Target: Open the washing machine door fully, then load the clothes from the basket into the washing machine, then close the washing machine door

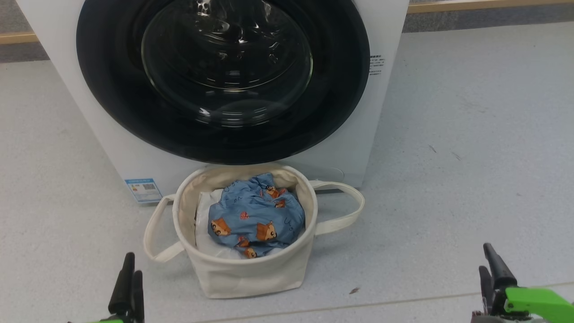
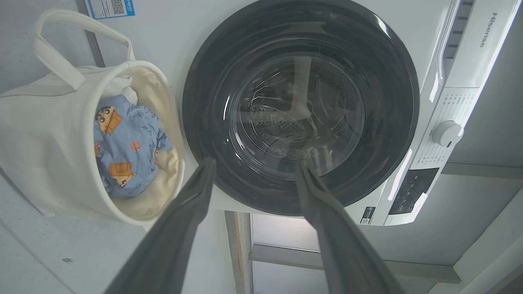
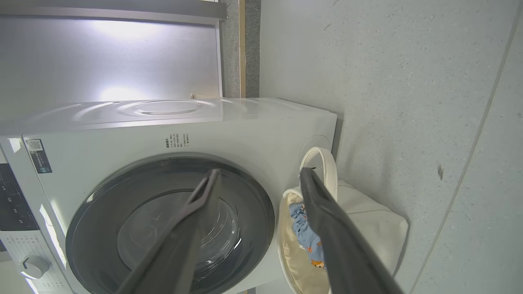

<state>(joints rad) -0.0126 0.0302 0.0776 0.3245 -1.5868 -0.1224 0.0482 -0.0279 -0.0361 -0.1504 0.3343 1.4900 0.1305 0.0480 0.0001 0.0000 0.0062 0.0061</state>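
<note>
The white washing machine [image 1: 134, 152] stands ahead with its round black-rimmed door [image 1: 224, 80] shut flat against the front. Right in front of it sits the cream canvas basket [image 1: 246, 278], holding the light-blue bear-print clothes [image 1: 255, 215] on top of a plain white bundle [image 1: 204, 211]. My left gripper [image 1: 134, 264] is low at the left and my right gripper [image 1: 485, 256] low at the right, both short of the basket. In the left wrist view the left gripper [image 2: 256, 162] is open and empty, facing the door [image 2: 300, 106]. The right gripper [image 3: 260, 170] is open and empty too.
Grey floor [image 1: 471, 134] spreads wide to the right of the machine and around the basket. A blue label sticker [image 1: 143, 189] marks the machine's lower corner. The control panel with its dial [image 2: 446, 133] sits above the door. The basket's loop handles [image 1: 345, 211] stick out sideways.
</note>
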